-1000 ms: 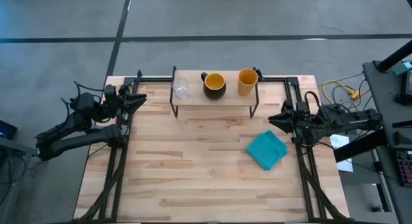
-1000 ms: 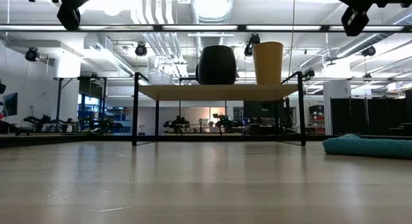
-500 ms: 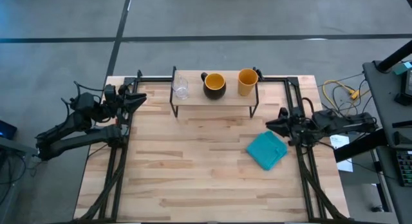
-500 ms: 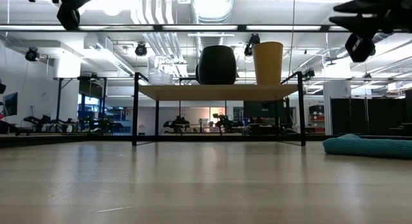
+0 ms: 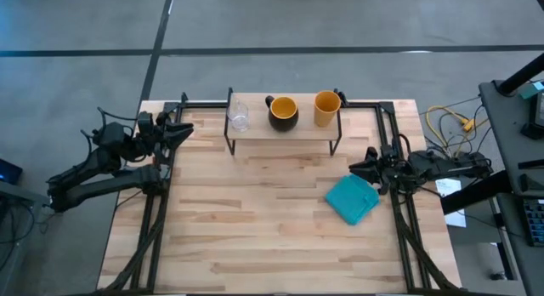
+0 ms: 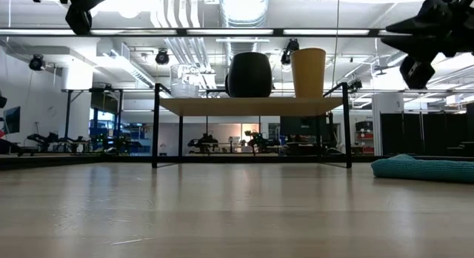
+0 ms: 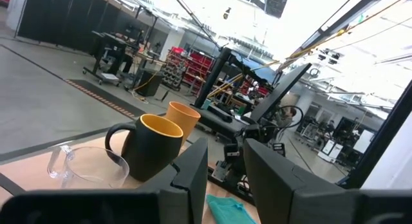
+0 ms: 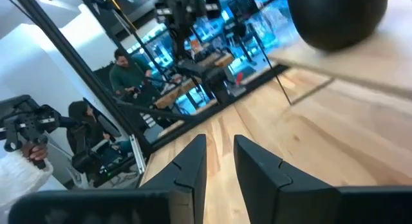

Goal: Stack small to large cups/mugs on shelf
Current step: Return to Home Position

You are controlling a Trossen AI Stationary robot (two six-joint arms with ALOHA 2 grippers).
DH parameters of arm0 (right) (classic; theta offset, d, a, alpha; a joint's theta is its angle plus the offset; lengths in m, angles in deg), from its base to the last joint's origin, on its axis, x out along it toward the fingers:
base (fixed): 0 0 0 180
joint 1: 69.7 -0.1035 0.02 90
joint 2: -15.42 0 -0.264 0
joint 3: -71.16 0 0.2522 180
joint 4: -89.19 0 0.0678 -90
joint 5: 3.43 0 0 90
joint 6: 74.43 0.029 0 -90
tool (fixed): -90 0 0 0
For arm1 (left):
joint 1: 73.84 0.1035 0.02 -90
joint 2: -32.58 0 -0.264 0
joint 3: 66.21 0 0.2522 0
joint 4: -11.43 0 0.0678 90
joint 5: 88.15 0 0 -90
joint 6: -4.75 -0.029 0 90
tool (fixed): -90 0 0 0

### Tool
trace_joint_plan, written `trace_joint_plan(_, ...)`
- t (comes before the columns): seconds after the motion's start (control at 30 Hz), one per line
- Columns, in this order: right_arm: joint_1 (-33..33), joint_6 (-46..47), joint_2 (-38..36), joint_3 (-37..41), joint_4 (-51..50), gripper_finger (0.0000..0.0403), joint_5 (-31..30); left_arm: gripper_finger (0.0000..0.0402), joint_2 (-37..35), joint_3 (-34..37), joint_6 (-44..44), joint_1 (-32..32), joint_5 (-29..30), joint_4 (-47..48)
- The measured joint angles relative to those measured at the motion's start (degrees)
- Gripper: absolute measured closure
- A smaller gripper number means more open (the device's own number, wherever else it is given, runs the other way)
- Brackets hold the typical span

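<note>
The shelf [image 5: 280, 130] stands at the table's far edge on thin black legs. On its board stand, from left to right, the clear cup [image 5: 239, 116], the dark mug with a yellow inside [image 5: 283, 113] and the yellow-orange cup [image 5: 326, 109], each upright on its base. My left gripper [image 5: 187, 130] is open and empty above the table's far left, left of the shelf. My right gripper [image 5: 353, 168] is shut and empty at the right, just above the far edge of the teal cloth [image 5: 353, 198].
The teal cloth lies folded on the table, right of the middle. Black frame rails [image 5: 157, 211] run along both sides of the table. People show in the room beyond in the right wrist view [image 8: 125, 73]. Bare tabletop lies in front of the shelf [image 5: 255, 219].
My right gripper has come down, toward the teal cloth. The cups and the cloth have not moved.
</note>
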Motion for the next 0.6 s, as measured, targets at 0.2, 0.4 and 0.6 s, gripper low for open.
trace_joint_plan(0.2,0.0,3.95,0.04,2.49,-0.2,0.0323,-0.07,0.0313,0.0,0.0,-0.14,0.0,0.0,0.2)
trace_joint_plan(0.4,0.0,5.49,0.42,4.73,3.06,0.0329,-0.57,0.0313,-0.34,1.03,-0.3,0.0,0.69,2.34)
trace_joint_plan(0.6,0.0,4.47,0.46,4.78,3.28,0.0327,-1.11,0.0313,-3.39,6.36,-0.31,0.0,0.92,0.81)
